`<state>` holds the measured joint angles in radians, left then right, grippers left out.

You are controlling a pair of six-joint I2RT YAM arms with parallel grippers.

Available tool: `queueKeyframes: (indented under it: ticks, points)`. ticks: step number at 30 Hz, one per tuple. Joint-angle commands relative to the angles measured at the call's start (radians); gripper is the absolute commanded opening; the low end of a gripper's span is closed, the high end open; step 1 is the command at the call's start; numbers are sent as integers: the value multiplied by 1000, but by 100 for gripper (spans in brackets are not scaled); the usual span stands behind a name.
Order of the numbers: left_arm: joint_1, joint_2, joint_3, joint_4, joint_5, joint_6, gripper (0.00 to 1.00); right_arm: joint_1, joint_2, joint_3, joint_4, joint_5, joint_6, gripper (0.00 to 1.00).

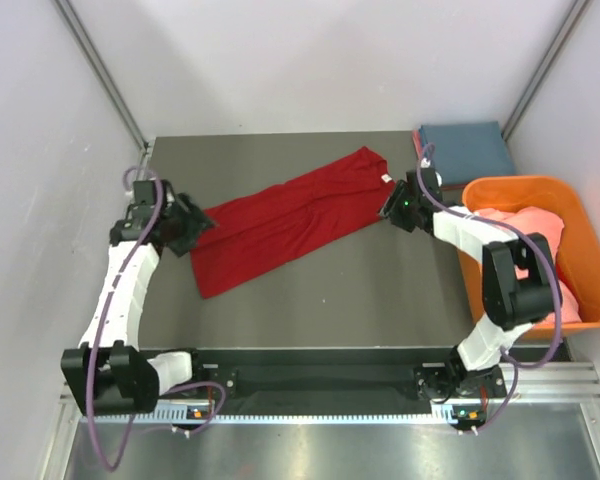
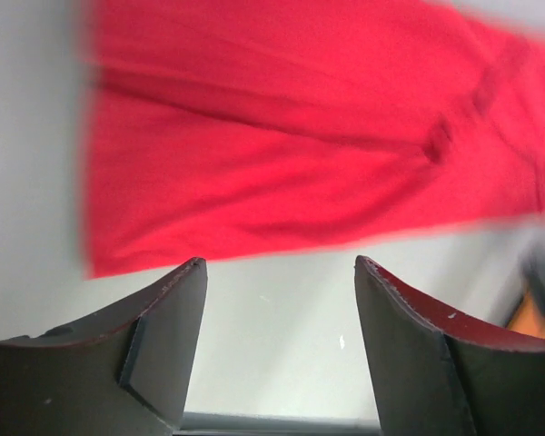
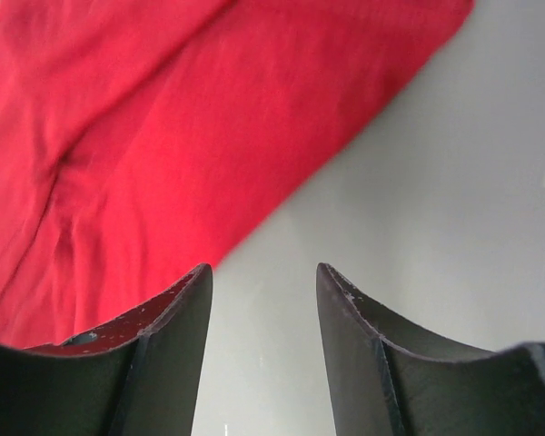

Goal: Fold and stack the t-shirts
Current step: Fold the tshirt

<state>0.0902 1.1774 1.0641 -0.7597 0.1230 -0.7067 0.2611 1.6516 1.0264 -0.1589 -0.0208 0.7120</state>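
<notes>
Long t-shirt (image 1: pixel 285 220): on table (image 1: pixel 360 290), mid-frame, slanting lower left to upper right.
Folded t-shirt (image 1: pixel 467 148): upper right corner, behind tub (image 1: pixel 590 250).
Crumpled t-shirt (image 1: pixel 525 225): in tub, right edge.
Left gripper (image 1: pixel 208 225), right gripper (image 1: pixel 388 205): at long t-shirt's opposite ends.

An orange plastic tub (image 1: pixel 590 250) sits at the right side of the dark grey table (image 1: pixel 360 290).

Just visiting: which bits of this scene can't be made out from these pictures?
- Top view: the salmon-pink t-shirt in the orange tub is partly covered by the right arm; how many shirts lie there is unclear.
- Top view: the left gripper hides part of the red t-shirt's left end.
- Left wrist view: the red t-shirt is blurred and cut off by the top and right edges.
- Right wrist view: only one corner shows.
</notes>
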Motion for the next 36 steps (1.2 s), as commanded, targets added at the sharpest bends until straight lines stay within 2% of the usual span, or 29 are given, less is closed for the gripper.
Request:
queueKeyframes:
  ticks: [1, 4, 7, 8, 13, 14, 17, 19, 25, 28, 29, 31, 32, 35, 36]
  points:
    - [-142, 85, 48, 77, 87, 84, 70, 10, 79, 125, -5, 122, 52, 50]
    - [-165, 262, 124, 129, 116, 137, 70, 9, 137, 167, 1, 185, 96, 50]
    - [-168, 426, 273, 126, 152, 231, 69, 9, 191, 207, -11, 220, 141, 50]
    - [-168, 470, 371, 116, 147, 258, 69, 9, 203, 218, -16, 240, 147, 50]
    - [-165, 774, 693, -41, 80, 445, 66, -3, 284, 277, -42, 278, 202, 49]
    - [-164, 813, 789, -70, 73, 463, 64, -3, 293, 287, -38, 282, 199, 49]
    - [-146, 929, 921, -157, 44, 448, 61, -6, 347, 339, -53, 314, 196, 49]
    - [-133, 933, 915, -147, 62, 411, 60, -11, 364, 368, -65, 323, 198, 48]
    - [-142, 796, 670, 5, 144, 369, 61, -19, 389, 380, -65, 378, 219, 43]
    - [-148, 739, 588, 48, 213, 354, 61, -20, 404, 391, -88, 381, 231, 34]
    - [-152, 729, 577, 49, 228, 360, 61, -20, 402, 391, -97, 383, 237, 28]
    - [-158, 708, 556, 36, 225, 366, 62, -20, 393, 370, -96, 384, 248, 23]
    - [-158, 700, 550, 33, 224, 368, 62, -19, 390, 365, -91, 390, 247, 14]
    - [-158, 670, 525, 31, 222, 369, 62, -19, 407, 379, -76, 410, 213, 1]
    - [-159, 653, 519, 31, 218, 366, 62, -19, 415, 397, -56, 415, 180, 0]
